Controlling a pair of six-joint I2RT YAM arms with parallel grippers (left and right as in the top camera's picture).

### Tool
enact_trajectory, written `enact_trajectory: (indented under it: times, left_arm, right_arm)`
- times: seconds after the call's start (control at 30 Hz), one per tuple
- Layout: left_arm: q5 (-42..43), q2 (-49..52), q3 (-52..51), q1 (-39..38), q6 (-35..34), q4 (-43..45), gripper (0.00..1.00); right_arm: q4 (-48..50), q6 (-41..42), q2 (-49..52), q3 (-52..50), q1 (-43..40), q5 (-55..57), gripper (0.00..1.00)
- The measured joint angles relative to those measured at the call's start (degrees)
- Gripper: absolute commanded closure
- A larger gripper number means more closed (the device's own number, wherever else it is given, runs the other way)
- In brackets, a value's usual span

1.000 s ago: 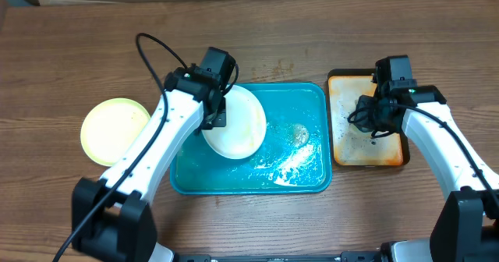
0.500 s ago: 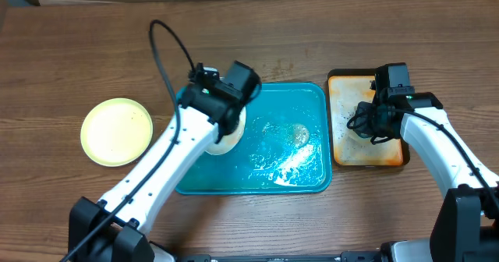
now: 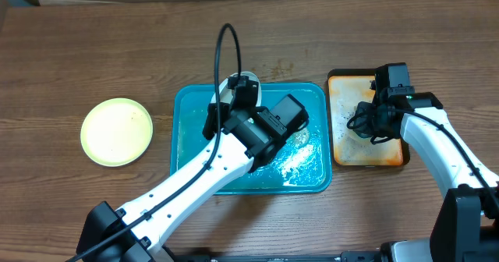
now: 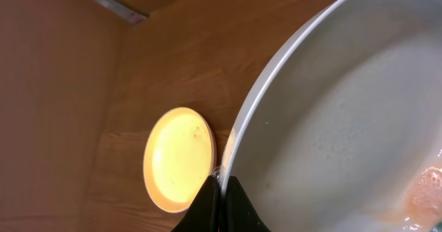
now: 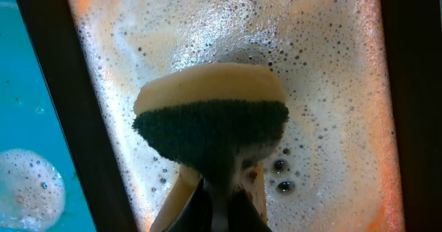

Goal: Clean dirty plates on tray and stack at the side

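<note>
Rim grip is what the left gripper (image 4: 221, 186) has: its two fingers are pinched tight on the edge of a white plate (image 4: 345, 114), held over the teal tray (image 3: 181, 149). The plate looks stiff, light and wet, so probably slippery. The rim is the only sensible hold, though so thin a pinch could let it swing or slide. A pale smear shows at the 4 o'clock corner of the wrist view. The yellow plate (image 3: 117, 131) lies on the table at 9 o'clock from the tray, well apart. The right gripper (image 5: 214, 184) is clamped on a sponge (image 5: 210, 114) over the foamy orange tray (image 3: 343, 149), at 3 o'clock. From overhead the arm hides nearly all of the white plate, and no third plate is visible.
</note>
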Motion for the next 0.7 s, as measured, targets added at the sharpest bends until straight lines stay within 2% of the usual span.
enact_trajectory:
  times: [0.27, 0.7]
  left_arm:
    - [-3.9, 0.0, 0.0, -0.7, 0.0, 0.0, 0.96]
    - [-4.5, 0.0, 0.0, -0.7, 0.0, 0.0, 0.96]
  right_arm:
    - [0.0, 0.0, 0.0, 0.0, 0.0, 0.0, 0.96]
    - [-0.1, 0.0, 0.0, 0.0, 0.0, 0.0, 0.96]
